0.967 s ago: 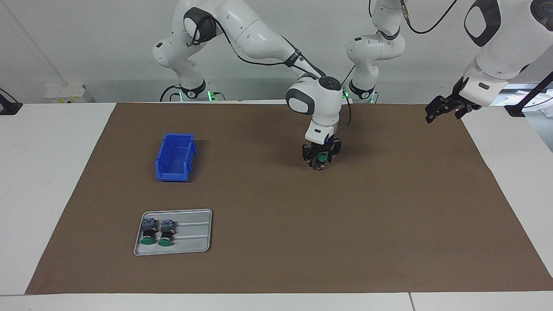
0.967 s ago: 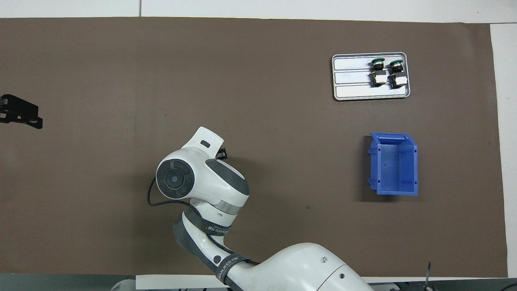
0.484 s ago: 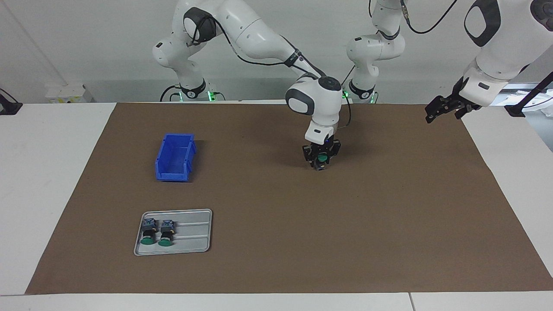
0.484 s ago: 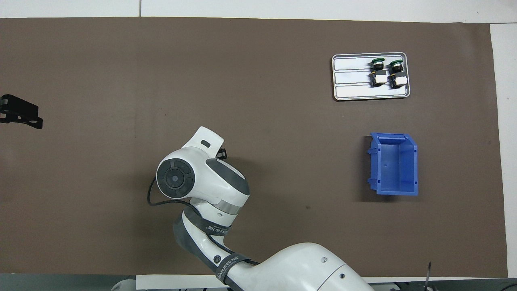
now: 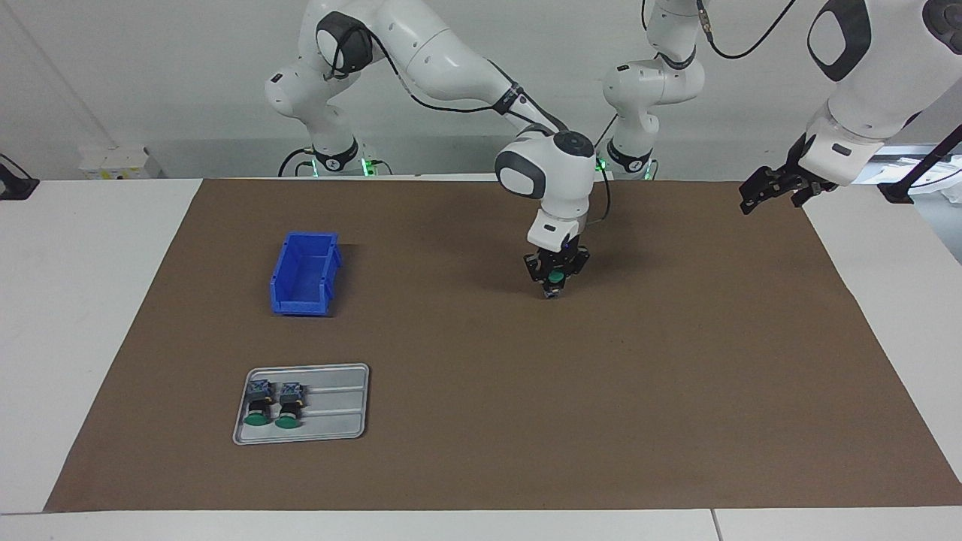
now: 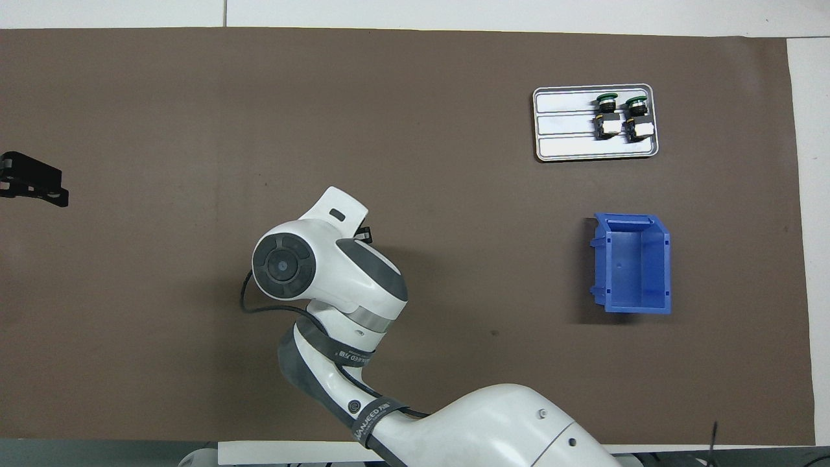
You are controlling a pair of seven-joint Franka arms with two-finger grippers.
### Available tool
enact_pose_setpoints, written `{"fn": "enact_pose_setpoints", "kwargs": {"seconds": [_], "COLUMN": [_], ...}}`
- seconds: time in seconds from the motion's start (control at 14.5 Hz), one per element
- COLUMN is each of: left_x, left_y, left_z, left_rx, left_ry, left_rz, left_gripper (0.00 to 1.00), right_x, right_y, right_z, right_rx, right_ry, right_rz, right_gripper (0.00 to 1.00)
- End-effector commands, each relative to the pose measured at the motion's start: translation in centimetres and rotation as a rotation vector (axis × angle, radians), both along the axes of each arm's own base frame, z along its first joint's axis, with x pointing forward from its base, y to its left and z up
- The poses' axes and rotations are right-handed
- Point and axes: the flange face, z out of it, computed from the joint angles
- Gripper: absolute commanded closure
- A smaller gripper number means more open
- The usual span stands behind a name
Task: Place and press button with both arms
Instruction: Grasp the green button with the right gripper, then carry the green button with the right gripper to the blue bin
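Observation:
The right arm reaches from its base to the middle of the brown mat (image 5: 676,376). Its right gripper (image 5: 554,285) points straight down, just above the mat. It is shut on a button (image 5: 555,277), whose green cap shows between the fingers. In the overhead view the arm's white wrist (image 6: 324,266) hides the gripper and the button. The left gripper (image 5: 766,191) hangs open and holds nothing, over the mat's edge at the left arm's end, where that arm waits. It also shows in the overhead view as the left gripper (image 6: 32,181).
A grey tray (image 5: 338,409) lies farther from the robots toward the right arm's end. It holds two more green-capped buttons (image 5: 259,406) (image 5: 288,406) side by side. A blue bin (image 5: 304,272) stands nearer to the robots than the tray.
The right gripper's fingers have drawn closer together around the green cap, and its wrist has shifted a little. The left arm, tray and bin have not moved.

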Motion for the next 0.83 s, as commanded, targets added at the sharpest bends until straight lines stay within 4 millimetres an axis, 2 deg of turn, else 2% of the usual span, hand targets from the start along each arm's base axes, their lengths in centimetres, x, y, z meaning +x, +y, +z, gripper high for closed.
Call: {"fn": "enact_pose_setpoints", "kwargs": {"seconds": [0.0,0.14,0.28,0.48,0.62,0.69,0.76], "left_x": [-0.3,-0.3,-0.3,-0.3,-0.3,-0.3,-0.3], "left_y": [0.3,0.3,0.3,0.3,0.3,0.3,0.3], "left_z": [0.0,0.0,0.0,0.0,0.0,0.0,0.0], "left_rx": [0.014,0.014,0.014,0.014,0.014,0.014,0.015], "left_ry": [-0.005,-0.004,-0.005,-0.005,-0.004,-0.005,-0.005], "left_rz": [0.0,0.002,0.001,0.0,0.002,0.0,0.002], "left_gripper": [0.0,0.0,0.0,0.0,0.0,0.0,0.0], "right_x": [2.6,3.5,3.1,2.6,1.3,0.8,0.4], "right_y": [-7.9,-16.6,-25.7,-39.7,-46.3,-48.4,-49.6], "right_z": [6.5,9.1,10.6,10.4,9.4,8.7,8.5], "right_rx": [-0.009,-0.01,-0.009,0.029,0.025,0.041,0.044], "right_ry": [0.023,0.021,0.042,0.116,0.18,0.205,0.208], "right_rz": [-0.001,-0.054,-0.073,-0.043,-0.027,-0.063,-0.08], "right_gripper": [1.0,1.0,1.0,1.0,1.0,1.0,1.0]}}
